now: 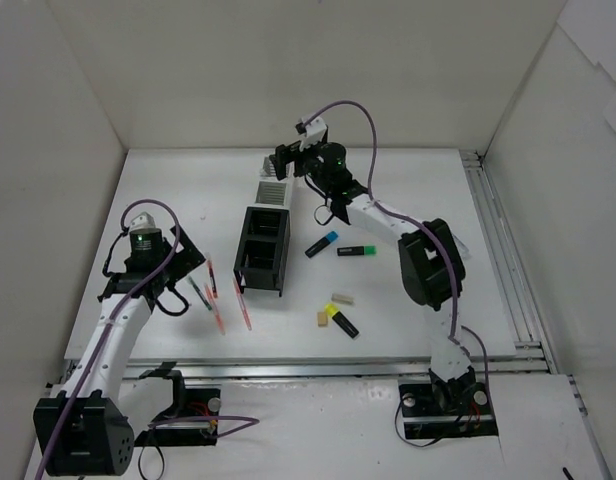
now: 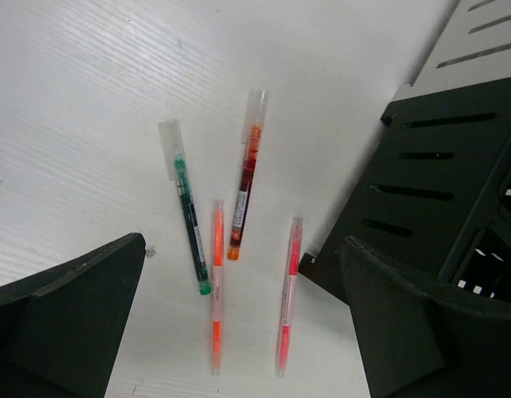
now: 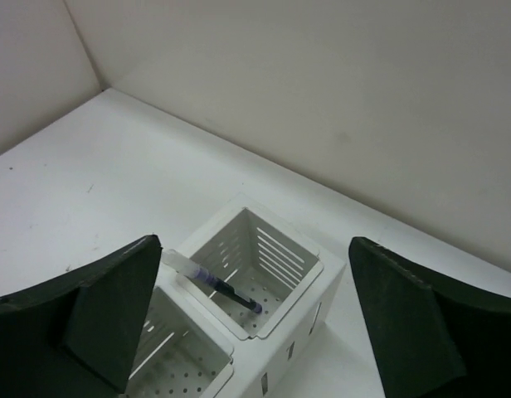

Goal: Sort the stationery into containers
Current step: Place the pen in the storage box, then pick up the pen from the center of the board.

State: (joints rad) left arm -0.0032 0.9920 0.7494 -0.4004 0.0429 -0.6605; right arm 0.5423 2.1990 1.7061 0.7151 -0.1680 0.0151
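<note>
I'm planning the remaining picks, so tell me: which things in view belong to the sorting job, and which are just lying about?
Job: green pen, red pen, orange pen, pink pen, blue pen inside the white boxes, black boxes, three highlighters, two erasers.
Lying about: purple cables, metal rail on the right.

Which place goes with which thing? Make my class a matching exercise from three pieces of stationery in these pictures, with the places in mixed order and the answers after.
Things:
1. blue pen
2. green pen
3. yellow-capped highlighter

Places:
A. on the table, among red pens beside the black box
B. next to an eraser
C. leaning inside a white box

Pairs: 1-C, 2-A, 3-B
</note>
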